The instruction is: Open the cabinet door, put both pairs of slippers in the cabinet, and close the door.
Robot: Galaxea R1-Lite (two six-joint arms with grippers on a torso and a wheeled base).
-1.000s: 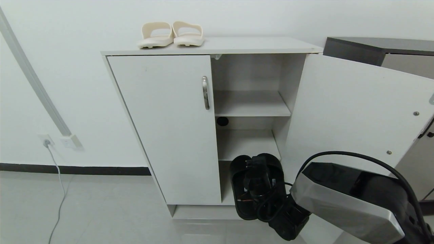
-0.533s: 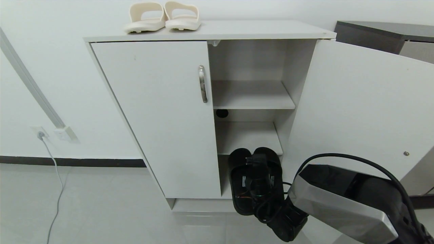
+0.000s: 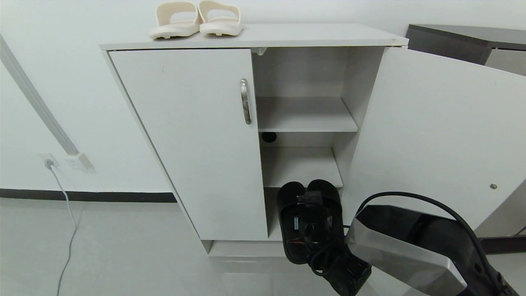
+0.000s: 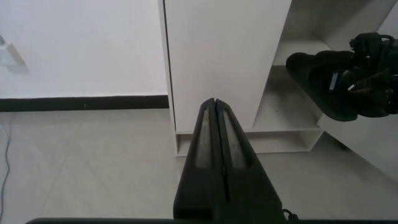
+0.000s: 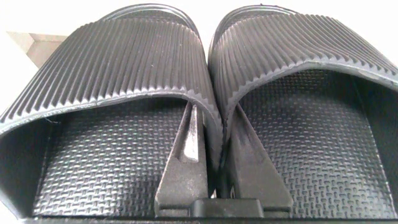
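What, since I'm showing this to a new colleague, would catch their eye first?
The black slippers, pinched together by the right gripper, hang low before the open right half of the cabinet. A pair of cream slippers sits side by side on the cabinet top, above the shut left door; the right door stands wide open.

White cabinet (image 3: 230,164) stands on grey tile floor (image 3: 123,263), back to wall. L door (image 3: 185,135) shut, R door (image 3: 431,135) swung open. Cabinet top (image 3: 320,35): cream slipper pair (image 3: 197,20) side by side, touching, twd left end. Inside, R half: upper shelf (image 3: 304,117), mid shelf (image 3: 302,168). On floor left of cabinet: grey cable (image 3: 69,250).
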